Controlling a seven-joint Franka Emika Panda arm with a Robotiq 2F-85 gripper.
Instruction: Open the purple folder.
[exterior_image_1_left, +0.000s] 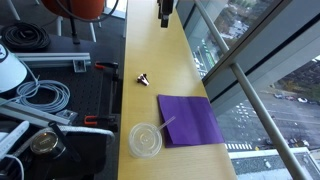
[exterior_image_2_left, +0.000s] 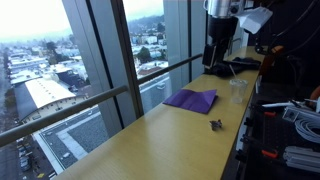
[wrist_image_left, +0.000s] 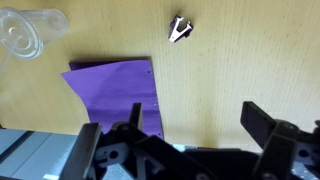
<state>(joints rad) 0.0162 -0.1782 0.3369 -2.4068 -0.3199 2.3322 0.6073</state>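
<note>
The purple folder (exterior_image_1_left: 190, 120) lies flat and closed on the wooden table, near the window edge. It shows in both exterior views (exterior_image_2_left: 190, 99) and at the left of the wrist view (wrist_image_left: 115, 90). My gripper (exterior_image_1_left: 165, 14) hangs high above the table, just to one side of the folder; it also shows in an exterior view (exterior_image_2_left: 216, 60). In the wrist view the gripper (wrist_image_left: 175, 135) is open and empty, with bare table between the fingers and the folder beside the left finger.
A clear round plastic cup stands next to the folder. A small black staple remover (exterior_image_1_left: 142, 78) (exterior_image_2_left: 215, 125) (wrist_image_left: 180, 30) sits mid-table. The window rail (exterior_image_1_left: 240, 80) borders one long edge; cables and gear (exterior_image_1_left: 40, 95) lie along the opposite edge.
</note>
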